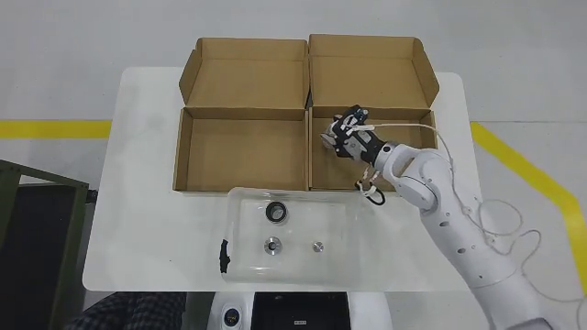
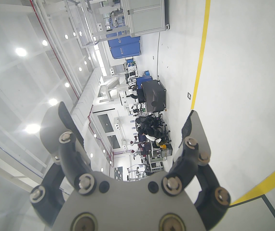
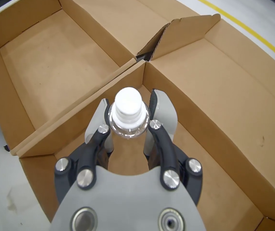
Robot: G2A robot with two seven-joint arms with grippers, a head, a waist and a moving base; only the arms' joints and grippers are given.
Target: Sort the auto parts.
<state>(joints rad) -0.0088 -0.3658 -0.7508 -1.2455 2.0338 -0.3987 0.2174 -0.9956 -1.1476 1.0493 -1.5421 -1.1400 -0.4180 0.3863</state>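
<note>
The right gripper (image 3: pixel 130 98) pinches a small auto part (image 3: pixel 129 114) between its two fingers: a white stepped cap above a clear, rounded collar, with the cap pointing up. The part hangs inside the right cardboard box (image 1: pixel 404 160), above its floor and near the wall it shares with the left cardboard box (image 1: pixel 240 154). Both boxes sit side by side on the white table (image 1: pixel 147 192), touching, with their lids folded open at the far side. Nearer the robot, a clear plastic tray (image 1: pixel 293 190) sits just beside the front walls of both boxes. It holds a black ring (image 1: pixel 277 211), a round silver part (image 1: pixel 272 246) and a smaller silver part (image 1: pixel 317 247), all apart from one another. A small black piece (image 1: pixel 223 257) lies at the tray's left edge. The left gripper (image 2: pixel 127 108) has its fingers spread wide with nothing between them, and it faces the workshop floor and the hall beyond.
</note>
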